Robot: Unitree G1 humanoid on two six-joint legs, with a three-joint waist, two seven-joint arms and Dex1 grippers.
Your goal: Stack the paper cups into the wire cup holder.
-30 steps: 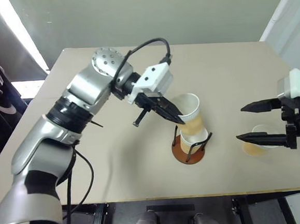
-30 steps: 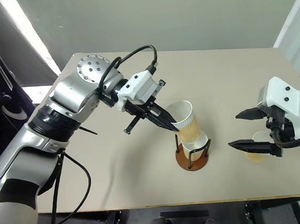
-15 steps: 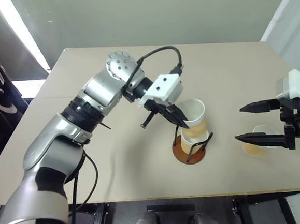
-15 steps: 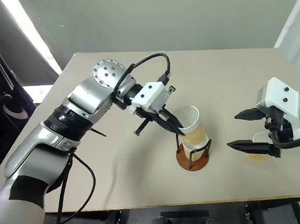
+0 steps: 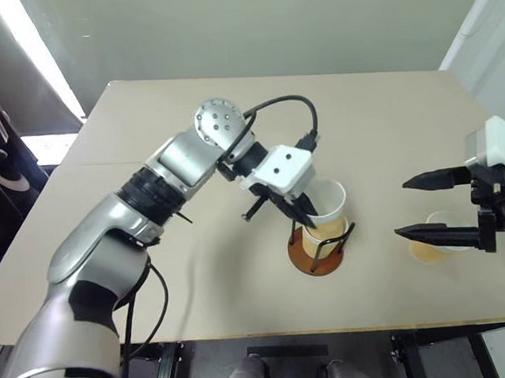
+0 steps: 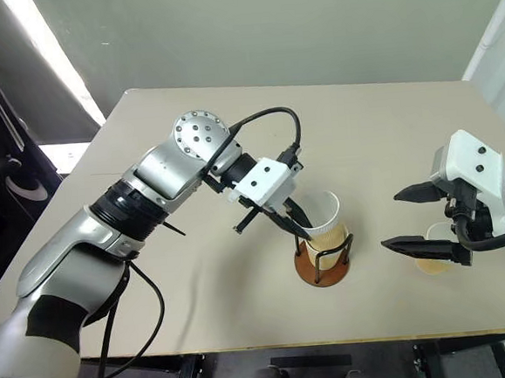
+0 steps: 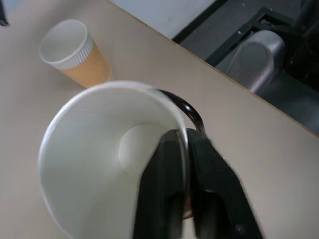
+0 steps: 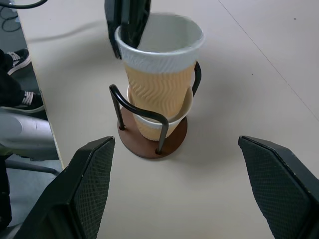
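While the left pincer pinches the rolled rim of a ribbed tan paper cup nested in another (inside the black-wire cup holder), the right pincer gapes beside it, above a third cup.

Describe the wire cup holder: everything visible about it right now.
The wire cup holder has a round reddish-brown disc base, wood-like, with thin black wire loops rising upright. It stands on the tan table near its front edge. Two nested paper cups sit inside it, the upper one standing well above the loops, its rim between the left gripper's fingers.
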